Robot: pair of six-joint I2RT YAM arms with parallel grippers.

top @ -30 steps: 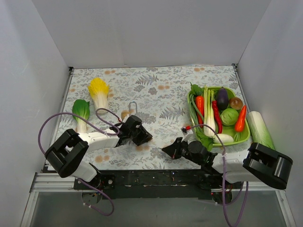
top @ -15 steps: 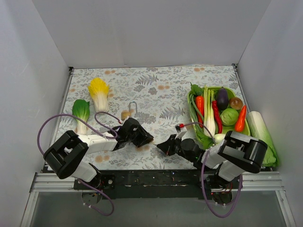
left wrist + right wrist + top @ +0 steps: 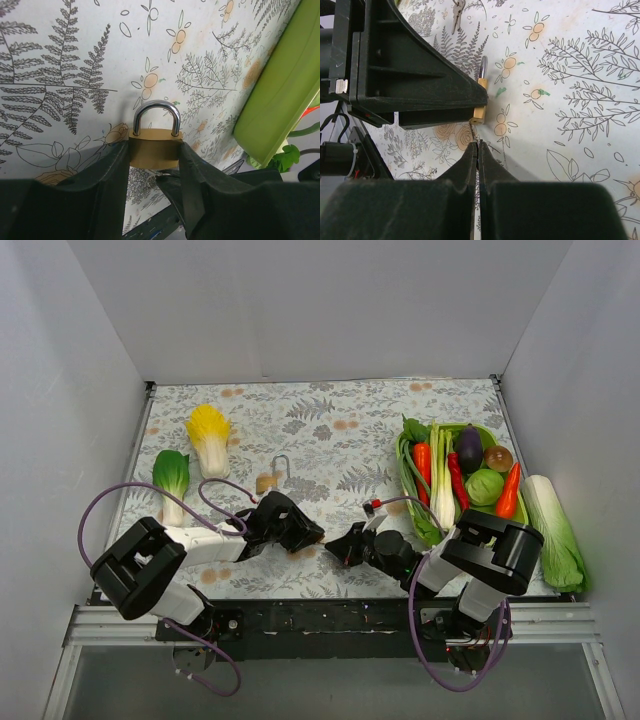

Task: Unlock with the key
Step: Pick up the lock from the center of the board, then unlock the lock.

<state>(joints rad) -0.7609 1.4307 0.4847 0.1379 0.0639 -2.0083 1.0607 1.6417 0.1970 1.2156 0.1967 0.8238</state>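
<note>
Mid-insertion: gripping padlock (image 3: 154,146) in left end effector (image 3: 153,159), pinching key (image 3: 160,175) in closed right end effector (image 3: 477,150) just beneath it; next, probably align finely, push, turn.

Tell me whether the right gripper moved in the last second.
Yes. In the top view the right gripper slid slightly left, away from the green tray and toward the padlock.

The left gripper (image 3: 154,149) clamps the brass padlock (image 3: 154,156) by its sides, its steel shackle (image 3: 155,104) pointing ahead over fern-printed cloth (image 3: 60,75), a green tray (image 3: 280,90) ahead-right.
</note>
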